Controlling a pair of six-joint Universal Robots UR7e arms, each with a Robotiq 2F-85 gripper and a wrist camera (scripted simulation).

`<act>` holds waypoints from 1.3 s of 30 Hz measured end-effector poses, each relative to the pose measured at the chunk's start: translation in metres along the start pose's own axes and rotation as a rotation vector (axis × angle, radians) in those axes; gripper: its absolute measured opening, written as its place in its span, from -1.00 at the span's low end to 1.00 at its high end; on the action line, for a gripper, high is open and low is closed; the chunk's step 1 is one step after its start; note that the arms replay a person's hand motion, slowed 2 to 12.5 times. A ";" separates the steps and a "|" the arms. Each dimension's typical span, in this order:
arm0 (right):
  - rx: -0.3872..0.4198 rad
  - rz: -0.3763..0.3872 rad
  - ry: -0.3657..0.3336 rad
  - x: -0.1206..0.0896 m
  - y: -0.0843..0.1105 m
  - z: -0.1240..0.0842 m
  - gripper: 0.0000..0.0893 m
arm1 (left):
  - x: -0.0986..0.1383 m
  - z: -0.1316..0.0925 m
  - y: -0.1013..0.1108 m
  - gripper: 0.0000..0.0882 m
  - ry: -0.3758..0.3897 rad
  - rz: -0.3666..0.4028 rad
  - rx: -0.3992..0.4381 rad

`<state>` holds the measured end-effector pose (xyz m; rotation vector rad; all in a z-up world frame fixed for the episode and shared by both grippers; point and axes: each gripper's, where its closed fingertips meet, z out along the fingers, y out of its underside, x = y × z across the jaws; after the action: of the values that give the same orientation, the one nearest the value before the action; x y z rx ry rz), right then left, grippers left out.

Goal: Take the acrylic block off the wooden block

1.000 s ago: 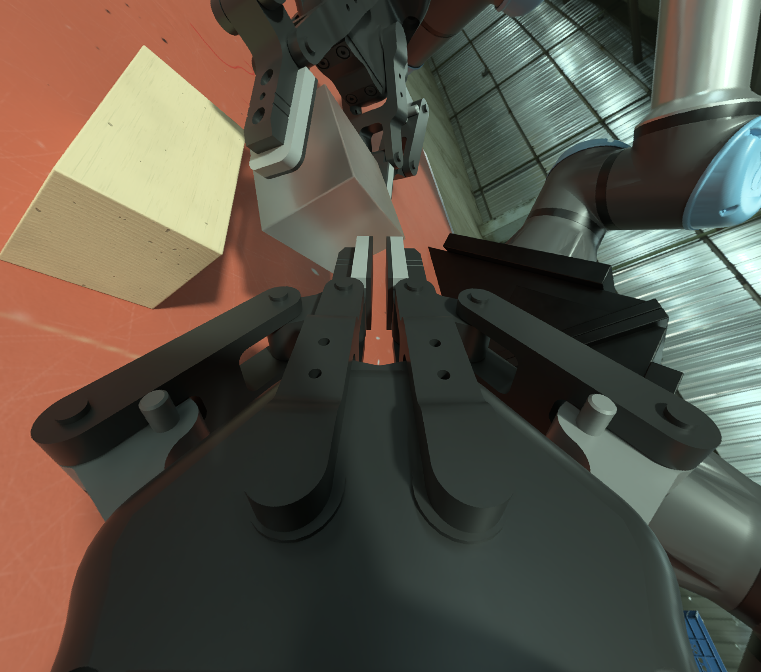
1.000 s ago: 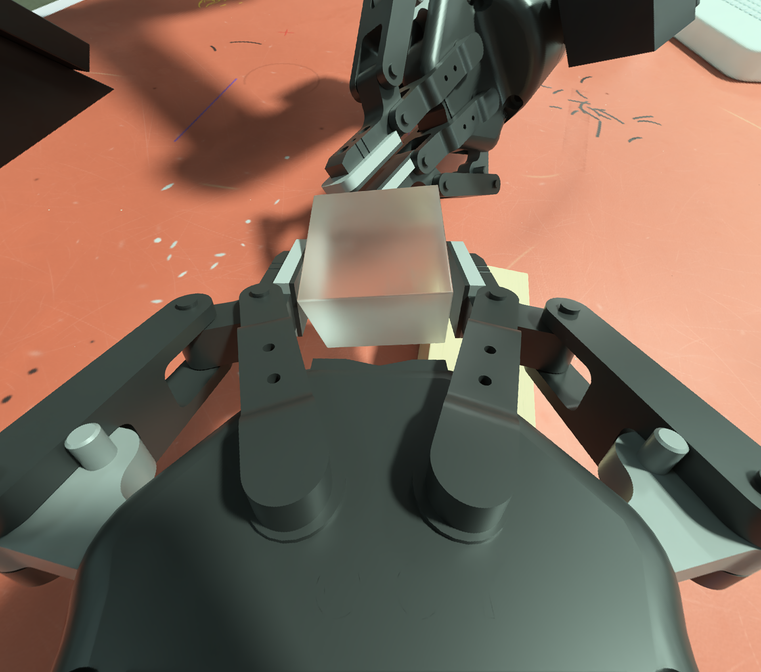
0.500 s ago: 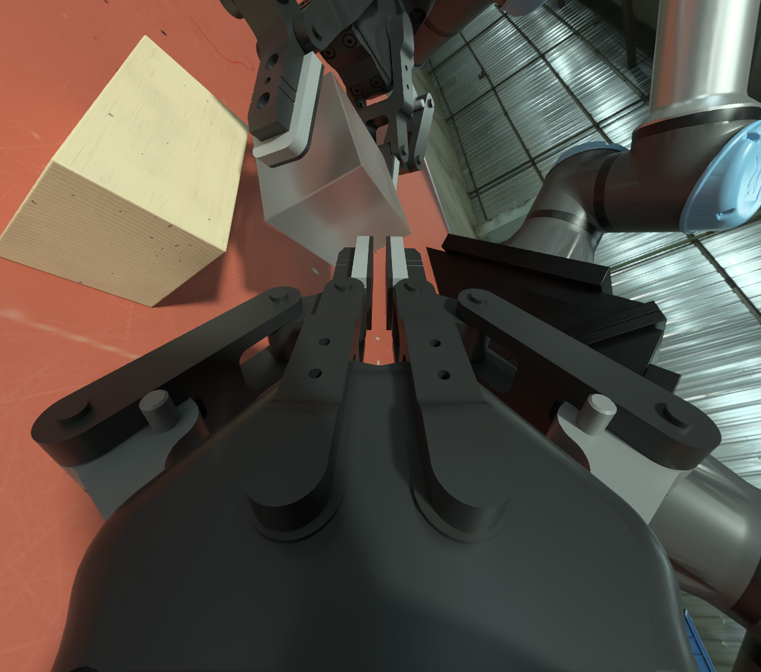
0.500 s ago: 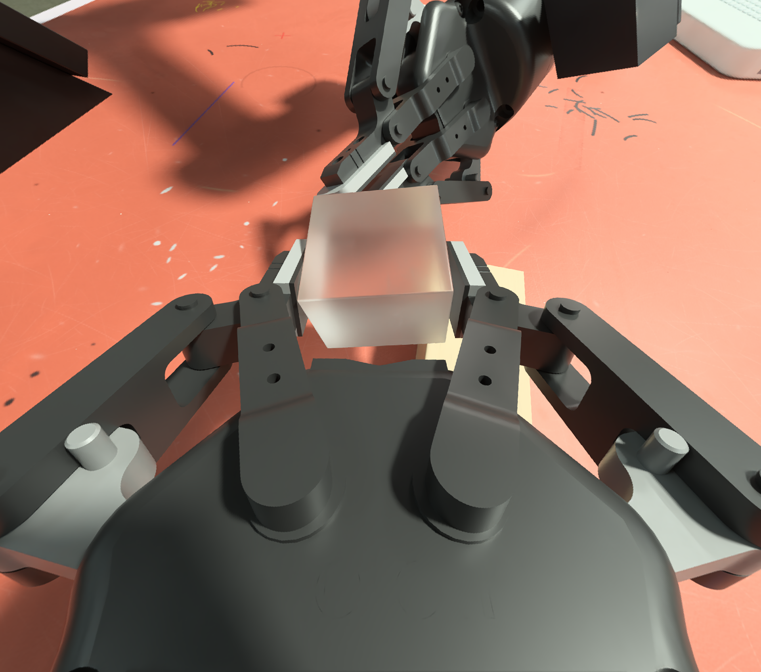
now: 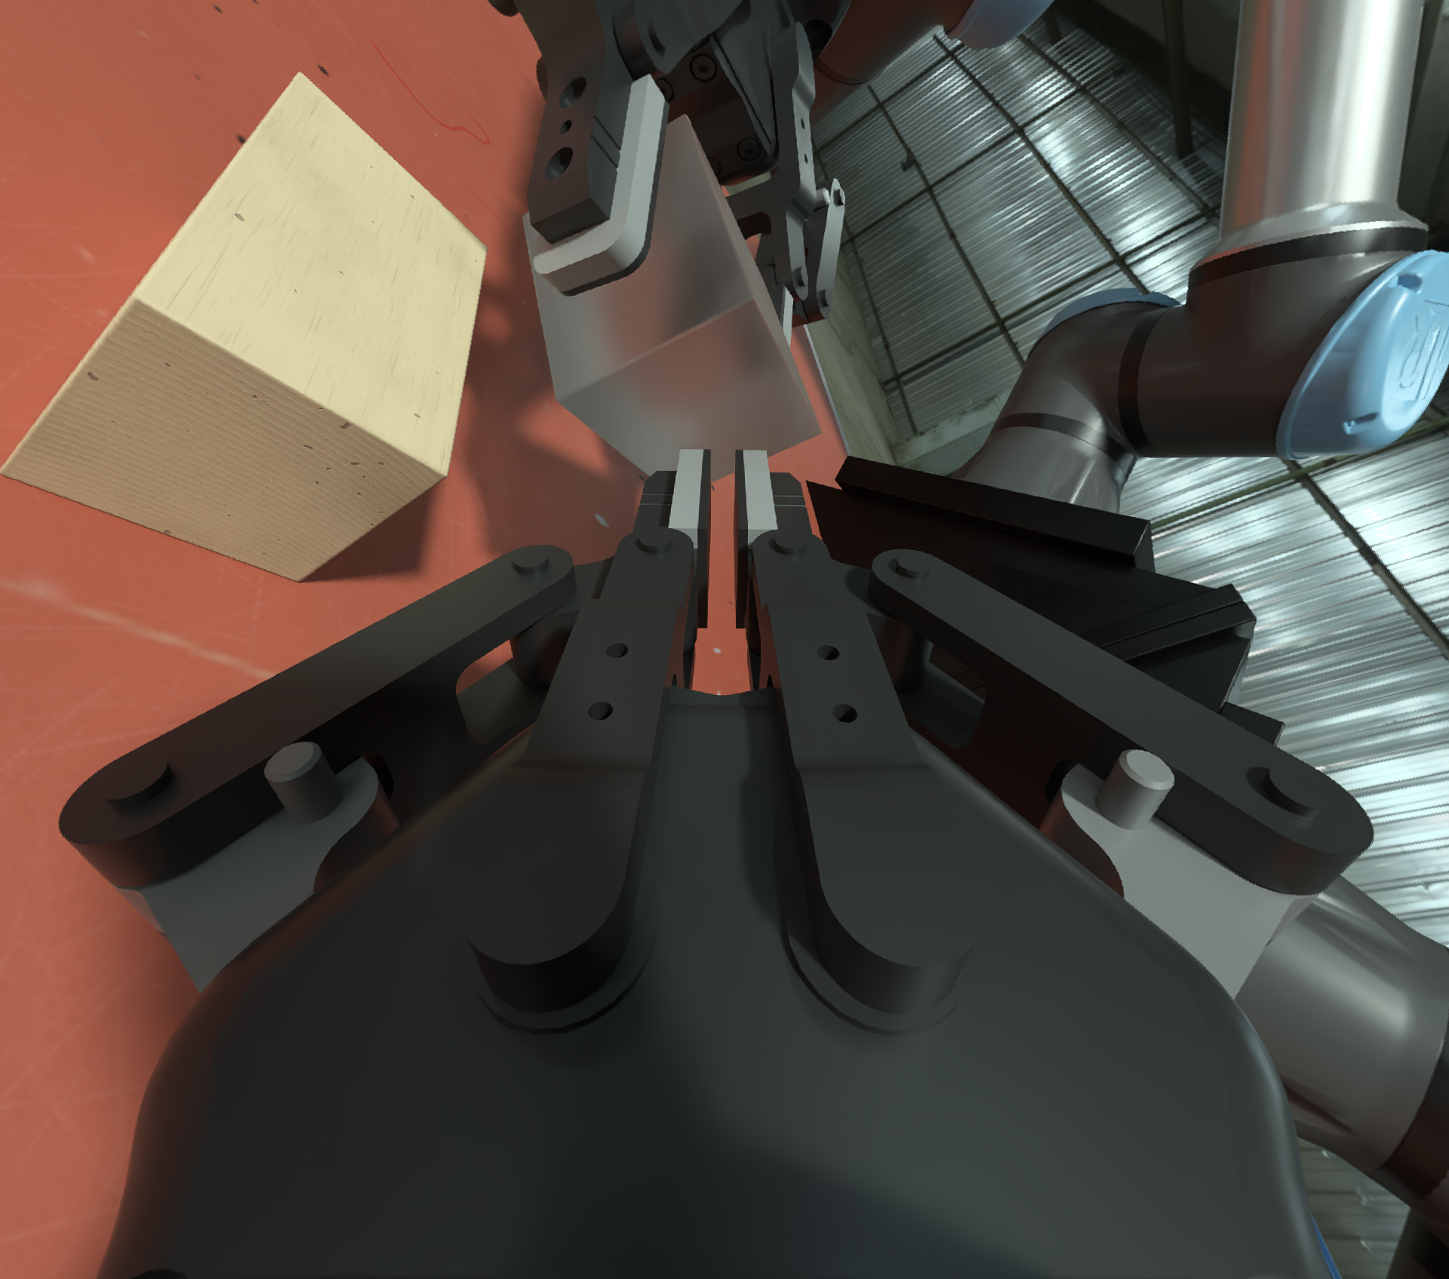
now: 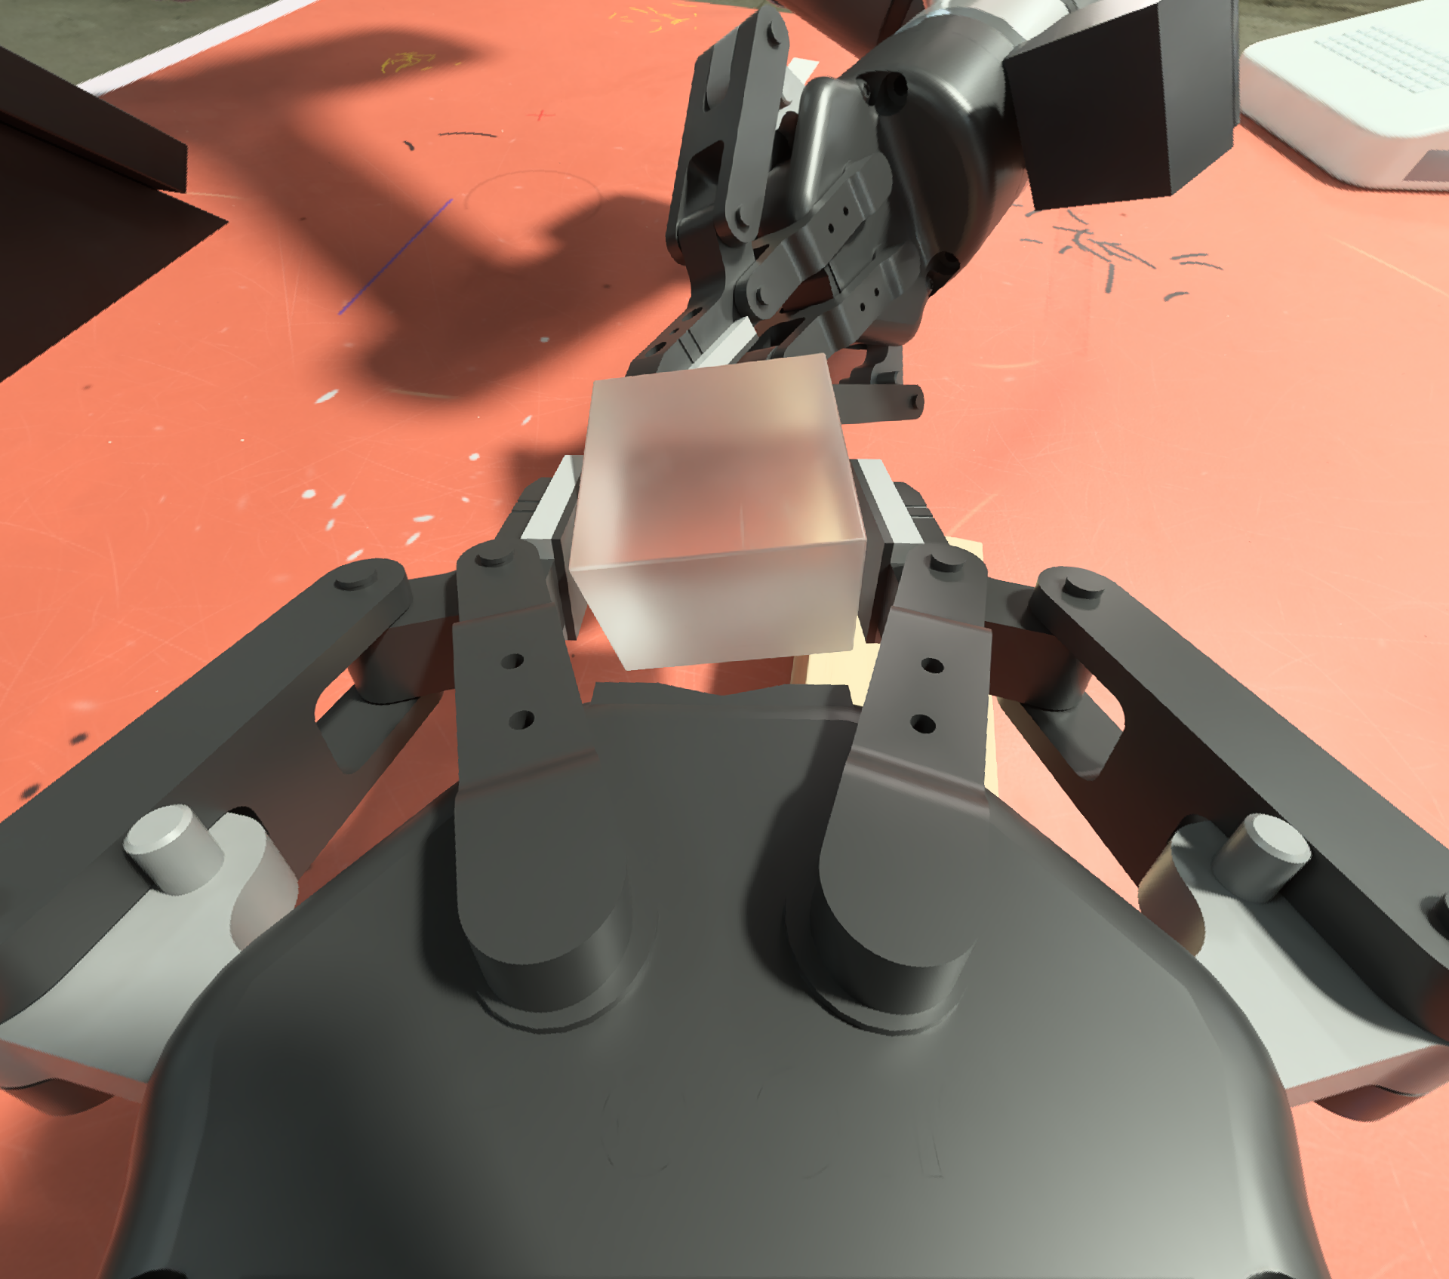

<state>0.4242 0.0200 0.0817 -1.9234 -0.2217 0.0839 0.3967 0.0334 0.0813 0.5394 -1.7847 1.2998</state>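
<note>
While right pincer (image 6: 717,520) grips acrylic block (image 6: 717,512), wooden block (image 5: 259,340) (left view) shows whole.

Scuffed red table (image 6: 235,457)
A wooden block (image 5: 259,340) and a white device (image 6: 1356,97) are carried on it, well apart.

**Right fingers clamped wide, left fingers nearly together**

The right gripper (image 6: 717,520) has its two fingers (image 6: 549,508) spread wide, their pale pads pressed flat against opposite faces of what they hold, and it appears raised off the counter. The left gripper (image 5: 721,481) points at it from close by, fingers (image 5: 688,487) drawn almost together with only a narrow slit between the pads and nothing in it. Its wrist slopes downward.
</note>
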 end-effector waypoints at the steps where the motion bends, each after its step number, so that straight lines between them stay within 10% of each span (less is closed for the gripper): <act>1: 0.003 -0.001 0.001 0.000 -0.001 0.000 0.20 | 0.000 0.000 0.000 -0.88 0.002 -0.002 0.002; 39: -0.022 -0.094 0.024 -0.002 -0.006 -0.004 0.18 | 0.000 0.005 0.001 -0.88 0.039 -0.059 0.018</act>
<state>0.4217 0.0184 0.0889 -1.9313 -0.2970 -0.0045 0.3940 0.0294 0.0801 0.5695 -1.7140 1.2786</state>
